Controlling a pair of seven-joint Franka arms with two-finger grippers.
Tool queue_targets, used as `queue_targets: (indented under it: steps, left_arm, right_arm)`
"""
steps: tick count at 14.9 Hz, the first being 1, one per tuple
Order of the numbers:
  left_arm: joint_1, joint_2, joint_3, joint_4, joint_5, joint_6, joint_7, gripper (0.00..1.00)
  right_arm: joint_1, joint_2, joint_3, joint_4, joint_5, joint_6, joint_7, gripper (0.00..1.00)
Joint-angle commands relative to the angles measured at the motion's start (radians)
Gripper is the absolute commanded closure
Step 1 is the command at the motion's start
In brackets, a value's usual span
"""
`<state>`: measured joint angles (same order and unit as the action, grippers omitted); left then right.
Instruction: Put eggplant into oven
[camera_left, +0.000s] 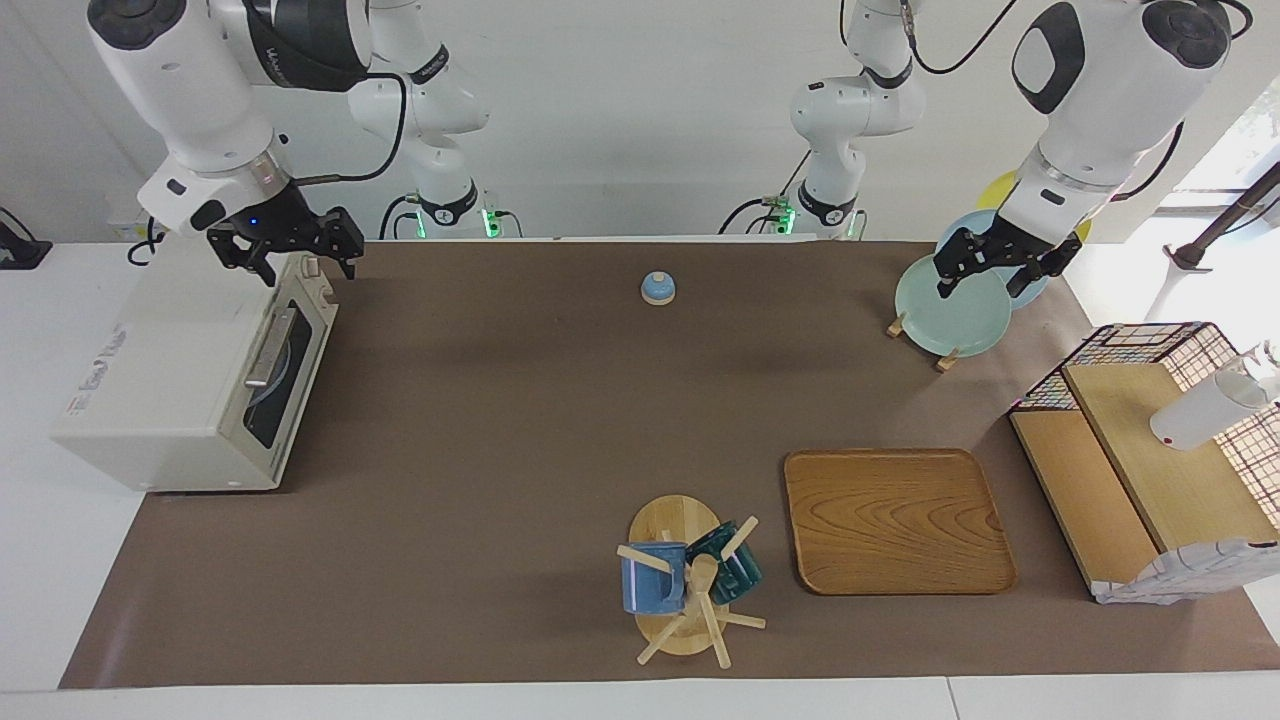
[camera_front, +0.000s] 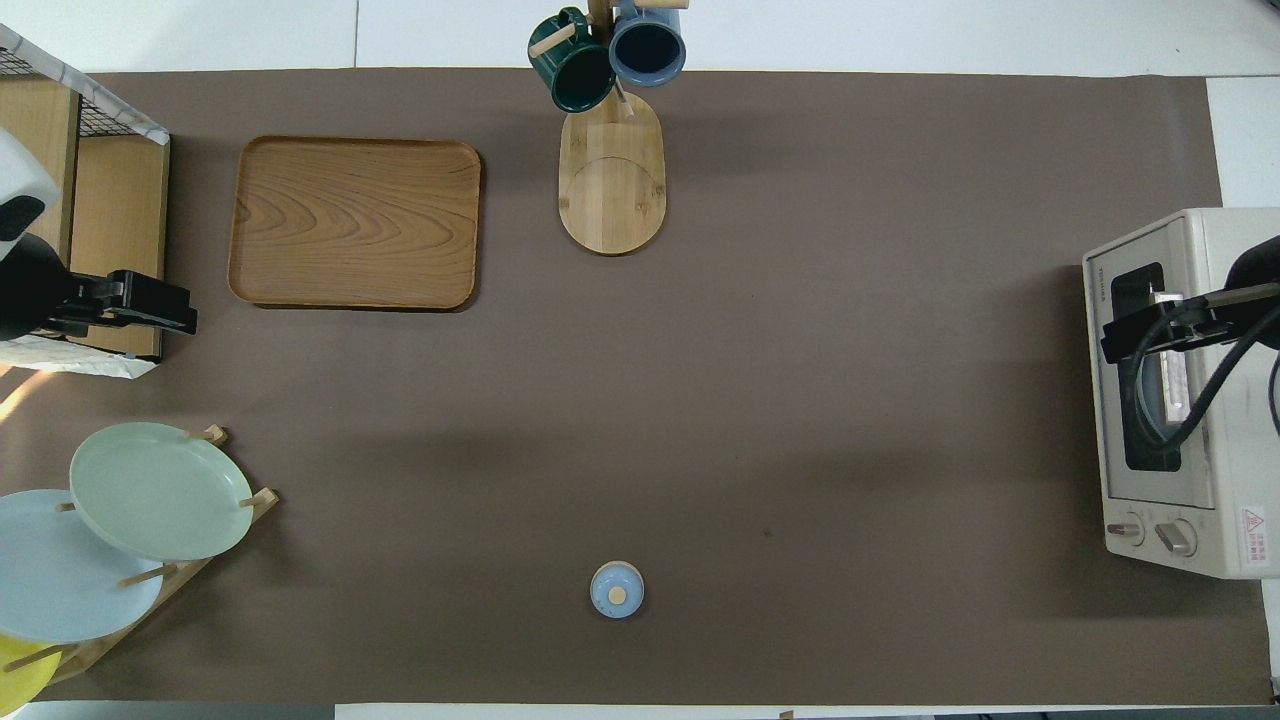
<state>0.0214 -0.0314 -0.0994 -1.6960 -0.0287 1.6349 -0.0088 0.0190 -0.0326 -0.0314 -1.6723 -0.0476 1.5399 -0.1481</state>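
The cream-white oven (camera_left: 170, 380) stands at the right arm's end of the table with its dark glass door shut; it also shows in the overhead view (camera_front: 1225, 470). No eggplant shows in either view. My right gripper (camera_left: 300, 262) hangs open and empty over the oven's top front corner, the one nearer to the robots, and shows over the door in the overhead view (camera_front: 1150, 335). My left gripper (camera_left: 983, 285) is open and empty, up near the plate rack at the left arm's end, and waits there (camera_front: 165, 308).
A rack of plates (camera_left: 955, 310) stands at the left arm's end. A small blue bell (camera_left: 657, 288) sits mid-table near the robots. A wooden tray (camera_left: 897, 520), a mug tree (camera_left: 690, 585) and a wire-sided wooden shelf (camera_left: 1150, 450) lie farther out.
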Motion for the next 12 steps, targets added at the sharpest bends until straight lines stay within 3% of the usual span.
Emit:
queue_targets:
  steps: [1,12]
  left_arm:
    - [0.011,-0.007,-0.008,0.002,0.018,-0.001,-0.008,0.0]
    - [0.011,-0.007,-0.008,0.002,0.018,-0.001,-0.008,0.0]
  right_arm:
    - [-0.002,-0.015,0.001,-0.009,0.057,0.014,0.016,0.0]
    - [-0.002,-0.009,0.004,0.008,0.068,0.037,0.015,0.0]
